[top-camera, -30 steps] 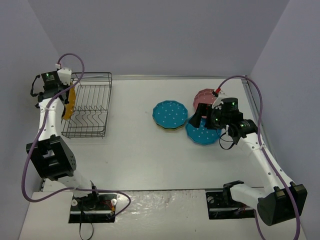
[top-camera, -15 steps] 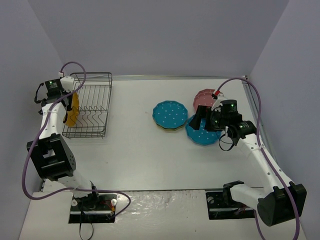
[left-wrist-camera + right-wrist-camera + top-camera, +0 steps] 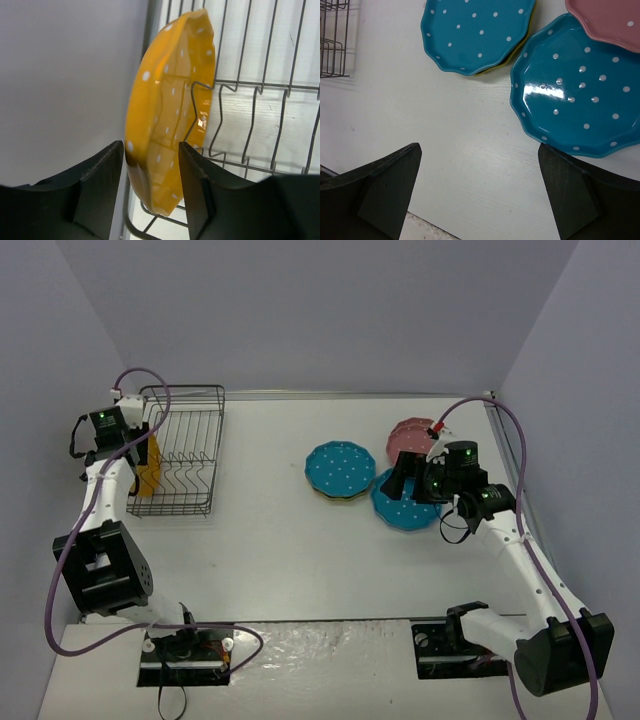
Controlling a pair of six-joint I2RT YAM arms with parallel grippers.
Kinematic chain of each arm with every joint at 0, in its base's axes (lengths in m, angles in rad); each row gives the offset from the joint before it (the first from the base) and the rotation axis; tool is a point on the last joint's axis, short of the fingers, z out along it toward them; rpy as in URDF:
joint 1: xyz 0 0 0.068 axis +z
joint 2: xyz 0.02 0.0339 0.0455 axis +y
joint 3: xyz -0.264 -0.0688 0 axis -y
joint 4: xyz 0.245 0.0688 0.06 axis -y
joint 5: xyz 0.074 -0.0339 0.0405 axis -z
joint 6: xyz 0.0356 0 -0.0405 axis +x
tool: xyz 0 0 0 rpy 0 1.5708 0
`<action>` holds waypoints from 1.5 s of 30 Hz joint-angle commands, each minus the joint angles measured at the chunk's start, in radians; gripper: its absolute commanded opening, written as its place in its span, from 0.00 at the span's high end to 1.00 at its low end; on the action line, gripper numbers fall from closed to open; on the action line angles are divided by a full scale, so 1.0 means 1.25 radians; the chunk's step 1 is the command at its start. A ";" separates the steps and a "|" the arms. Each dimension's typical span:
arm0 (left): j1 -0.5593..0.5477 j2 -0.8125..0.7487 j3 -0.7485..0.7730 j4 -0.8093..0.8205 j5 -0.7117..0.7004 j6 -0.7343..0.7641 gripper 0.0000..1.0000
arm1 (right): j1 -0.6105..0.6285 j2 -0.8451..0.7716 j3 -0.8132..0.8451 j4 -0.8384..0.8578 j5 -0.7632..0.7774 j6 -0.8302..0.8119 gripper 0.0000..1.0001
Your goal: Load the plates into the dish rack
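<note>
left fingers (image 3: 100,185): part-spread, one each side of the lower rim of the orange-yellow plate (image 3: 165,110); cannot tell if I am pinching it or only flanking it
orange-yellow plate: on edge between my left fingers, tilted, leaning on the prongs at the outer-wall end of the dish rack (image 3: 175,511)
right fingers (image 3: 385,185): spread wide, holding nothing; bare counter (image 3: 470,140) between them
teal plate (image 3: 580,90): flat on the counter just ahead of my right-hand finger; pink plate (image 3: 610,25) overlaps its far edge
second teal plate (image 3: 475,30): further ahead, toward my left-hand finger; stacked on an olive-yellow one
handling: judged rigid, light, glossy so probably slick; may chip if knocked on wire
where to hold: the scalloped rim, one finger under the lip, one on top; nearest free edge of the teal plate looks best
</note>
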 commanded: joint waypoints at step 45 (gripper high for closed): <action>-0.224 -0.418 0.076 -0.495 0.198 -0.543 0.03 | -0.087 -0.003 -0.111 0.072 0.277 0.307 0.01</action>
